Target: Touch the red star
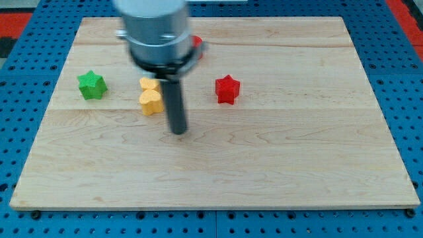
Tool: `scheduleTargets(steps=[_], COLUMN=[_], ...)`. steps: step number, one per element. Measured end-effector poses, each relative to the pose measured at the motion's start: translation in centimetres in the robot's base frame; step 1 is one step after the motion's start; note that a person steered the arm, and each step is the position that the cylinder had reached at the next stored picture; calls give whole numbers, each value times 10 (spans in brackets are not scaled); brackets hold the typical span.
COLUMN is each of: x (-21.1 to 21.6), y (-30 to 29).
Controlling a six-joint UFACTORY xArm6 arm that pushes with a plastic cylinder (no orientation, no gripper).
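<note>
Camera view showed a pale wooden board (218,165) lying on a blue pegboard surface (26,79), with the arm's grey cylindrical head (153,30) blurred at the view's top. From that head a straight dark rod (174,99) reached down, and the tip (178,131) rested near the board's middle, a little toward the view's left. The arm carried no pincer at all, so there was nothing to be apart, together or clamped on anything.

The red star (227,89) sat up and to the view's right of the tip, clearly apart from it, with bare wood between them. The yellow heart-shaped block (151,96) lay just to the view's left of the rod, near it, above and left of the tip; whether the rod touched it could not be told. The green star (92,85) stood farther toward the view's left edge of the board, well apart from the tip. Another red block (196,45) peeked out behind the arm's head at the view's top, its shape mostly hidden.
</note>
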State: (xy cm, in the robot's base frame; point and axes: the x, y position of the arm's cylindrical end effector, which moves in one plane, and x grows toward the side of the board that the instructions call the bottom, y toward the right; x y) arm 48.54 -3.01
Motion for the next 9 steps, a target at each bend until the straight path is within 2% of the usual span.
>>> scheduleTargets(steps=[2,9], x=[-19,-21], y=[10,46])
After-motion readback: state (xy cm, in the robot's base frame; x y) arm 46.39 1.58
